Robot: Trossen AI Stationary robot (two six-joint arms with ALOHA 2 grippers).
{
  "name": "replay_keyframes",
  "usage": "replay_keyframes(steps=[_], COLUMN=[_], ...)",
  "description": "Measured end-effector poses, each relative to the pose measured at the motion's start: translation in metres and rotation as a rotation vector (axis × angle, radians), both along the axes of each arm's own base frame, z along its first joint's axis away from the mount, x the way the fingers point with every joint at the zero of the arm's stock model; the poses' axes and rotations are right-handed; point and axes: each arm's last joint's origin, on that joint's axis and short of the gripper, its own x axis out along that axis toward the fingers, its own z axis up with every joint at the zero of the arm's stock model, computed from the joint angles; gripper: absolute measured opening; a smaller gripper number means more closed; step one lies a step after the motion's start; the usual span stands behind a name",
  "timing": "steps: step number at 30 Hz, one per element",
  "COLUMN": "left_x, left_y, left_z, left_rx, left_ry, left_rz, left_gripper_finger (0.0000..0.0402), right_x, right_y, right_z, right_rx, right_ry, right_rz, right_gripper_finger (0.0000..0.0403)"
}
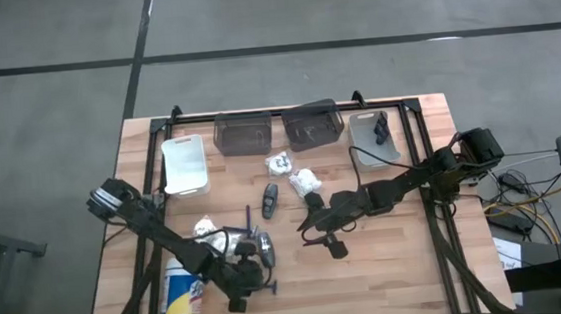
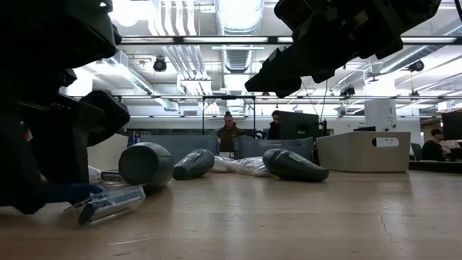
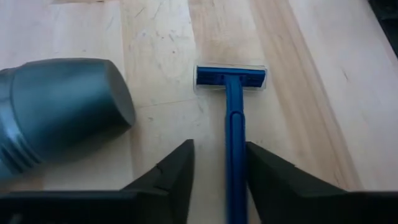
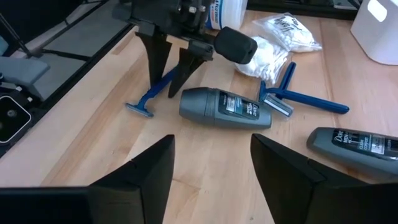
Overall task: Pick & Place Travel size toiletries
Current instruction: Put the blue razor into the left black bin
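Toiletries: scattered over the middle of the worktop [image 1: 370,270] — blue razors, grey tubes and white packets; none is seen lifted.
Canister: a white canister [image 1: 181,297] lies at the left front, just beside the left arm; it could be knocked if that arm swings out wide.
Left gripper: the left gripper [image 3: 219,180] is lowered over a blue razor [image 3: 232,118], its jaws spread to either side of the handle and not yet pressed on it.
Razor risk: the handle is thin and lies flat on the wood, so it could be pushed along or twisted out instead of being pinched if the jaws close off-centre.
Neighbouring tube: a grey tube [image 3: 59,109] lies just beside the razor; being round, it is judged likely to roll if brushed by a finger.
Second razor: another blue razor [image 4: 305,98] lies near a white packet [image 4: 268,55], apart from the gripped-for one.
Right gripper: the right gripper [image 4: 211,171] hovers above the worktop with its jaws spread and nothing between them.
Arm clearance: both arms work over the same cluster, so contact between them is a possible fault.
Bins: grey bins [image 1: 242,135] stand along the far edge, well apart from the razor, so a loosely held razor could be dropped on the way.
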Motion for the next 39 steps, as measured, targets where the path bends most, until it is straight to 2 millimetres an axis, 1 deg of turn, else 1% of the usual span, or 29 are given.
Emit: replay_keyframes(steps=[6,10,14,19,21,24,27,30,32,34,39], left_x=[-0.001,-0.002,-0.006,-0.016,-0.022,-0.029,-0.039,-0.049,-0.054,-0.059,-0.064], left_y=[0.0,0.001,0.005,0.016,0.023,0.034,0.045,0.057,0.065,0.073,0.101], left_z=[0.003,0.009,0.019,0.04,0.051,0.072,0.091,0.106,0.115,0.121,0.133], left_rx=[-0.01,-0.031,-0.05,-0.038,-0.028,-0.05,-0.037,0.012,0.054,0.089,0.136], left_ry=[-0.003,-0.007,0.014,0.034,0.041,0.005,-0.038,-0.094,-0.129,-0.172,-0.234], left_rz=[-0.006,-0.018,-0.024,-0.015,-0.012,0.003,0.028,0.051,0.064,0.077,0.133], left_gripper_finger=[0.0059,0.0034,0.0035,0.0046,0.0043,0.0037,0.0037,0.0039,0.0039,0.0037,0.0038], right_x=[0.0,0.0,0.0,0.0,0.0,0.0,-0.002,-0.007,-0.014,-0.023,-0.057], right_y=[0.0,0.0,0.0,0.0,0.0,0.0,-0.002,-0.006,-0.012,-0.02,-0.037], right_z=[0.0,0.0,0.0,0.0,0.0,0.0,0.007,0.022,0.029,0.036,0.042], right_rx=[0.0,-0.002,-0.001,0.0,0.0,0.02,0.036,0.072,0.093,0.098,0.117], right_ry=[0.001,0.0,0.0,0.0,0.0,0.007,-0.009,-0.057,-0.081,-0.107,-0.151], right_rz=[-0.002,-0.002,-0.003,-0.003,-0.003,-0.012,0.038,0.146,0.179,0.166,0.116], right_gripper_finger=[0.0215,0.0222,0.0231,0.0245,0.0251,0.0259,0.0267,0.0275,0.028,0.0286,0.03])
